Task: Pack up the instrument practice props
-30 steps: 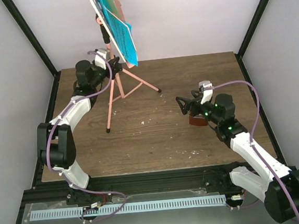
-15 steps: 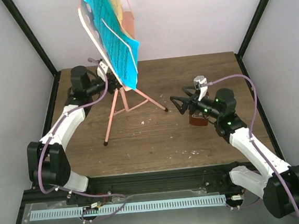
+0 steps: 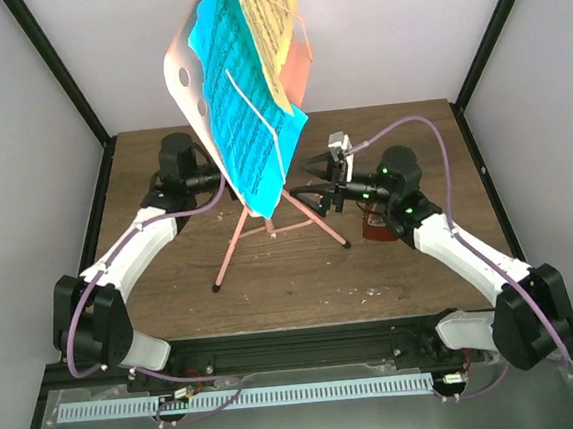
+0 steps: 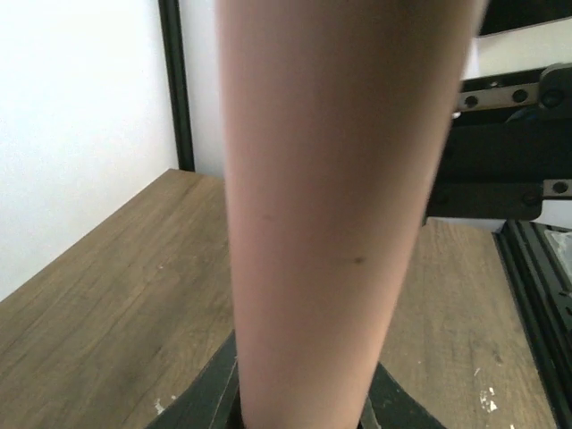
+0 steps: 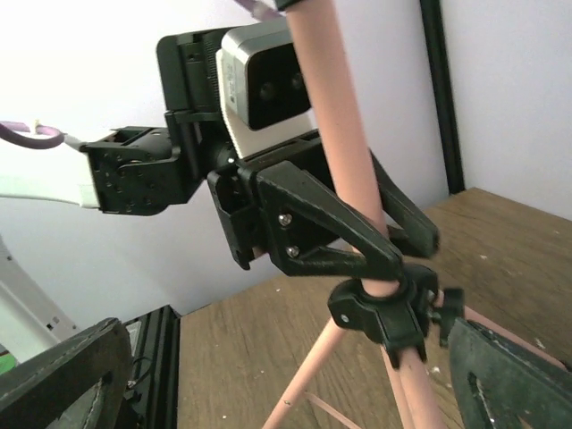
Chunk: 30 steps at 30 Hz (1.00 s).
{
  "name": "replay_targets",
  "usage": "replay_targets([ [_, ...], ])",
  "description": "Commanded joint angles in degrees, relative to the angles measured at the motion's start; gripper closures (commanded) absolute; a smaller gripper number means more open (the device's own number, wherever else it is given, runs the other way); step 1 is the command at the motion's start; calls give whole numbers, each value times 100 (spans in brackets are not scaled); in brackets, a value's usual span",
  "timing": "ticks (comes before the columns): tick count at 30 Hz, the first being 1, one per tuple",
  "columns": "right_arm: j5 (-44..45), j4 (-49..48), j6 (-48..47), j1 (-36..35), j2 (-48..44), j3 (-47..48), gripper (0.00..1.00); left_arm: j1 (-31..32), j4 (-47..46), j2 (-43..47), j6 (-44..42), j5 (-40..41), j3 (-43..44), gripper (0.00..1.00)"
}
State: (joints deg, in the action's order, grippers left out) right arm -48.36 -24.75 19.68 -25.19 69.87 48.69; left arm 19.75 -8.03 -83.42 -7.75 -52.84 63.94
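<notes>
The pink tripod music stand leans toward the camera, with blue pages and yellow pages on its desk. My left gripper is shut on the stand's pole, just above the black leg collar. In the top view the pages hide its fingers. My right gripper is open and empty, pointing left, close beside the pole with its fingers spread toward it. The reddish-brown metronome stands on the table under my right arm, partly hidden.
The wooden table has black frame posts at its back corners and white walls around it. A black rail runs along the near edge. Small white specks lie on the wood.
My left gripper has carried the stand to the right and tipped it further toward the camera. My right gripper has moved left, from over the metronome up to the stand's pole.
</notes>
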Motion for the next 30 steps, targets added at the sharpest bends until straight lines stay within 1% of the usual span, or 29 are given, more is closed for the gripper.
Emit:
replay_targets([
  [1, -246, -636, -16, -152, 353, 333, 4, 64, 117, -64, 923, -895, 17, 98],
  [2, -250, -758, 11, -164, 438, 361, 5, 64, 185, -69, 887, -864, 38, 95],
  [3, -257, -868, 40, -174, 536, 423, 5, 64, 249, -69, 875, -812, 48, 89],
  [7, -262, -1183, 77, -229, 939, 693, 9, 64, 271, 32, 916, -487, -22, 61],
  [9, -223, -1229, 58, -253, 1138, 855, 11, 62, 227, 153, 953, -299, -88, 50],
  [16, -239, -1740, 55, -317, 1575, 1017, 14, -76, -107, 856, 1173, 341, -592, 32],
  [19, -228, -1831, 25, -342, 1710, 1071, 16, -243, -394, 1292, 1454, 681, -950, 25],
  [21, -211, -1808, -29, -363, 1800, 1145, 17, -379, -389, 1619, 1666, 1029, -1122, 22],
  [24, -141, -1726, -133, -402, 1927, 1284, 18, -673, 232, 2101, 1975, 1674, -1037, 20],
  [27, -185, -1638, -211, -452, 2112, 1495, 22, -1064, 1227, 2472, 2375, 2493, -635, 10],
  [28, -224, -1628, -236, -489, 2171, 1552, 23, -1264, 1497, 2542, 2477, 2547, -517, 8],
  [30, -272, -1614, -335, -561, 2286, 1674, 25, -1705, 1934, 2612, 2667, 2294, -289, 8],
])
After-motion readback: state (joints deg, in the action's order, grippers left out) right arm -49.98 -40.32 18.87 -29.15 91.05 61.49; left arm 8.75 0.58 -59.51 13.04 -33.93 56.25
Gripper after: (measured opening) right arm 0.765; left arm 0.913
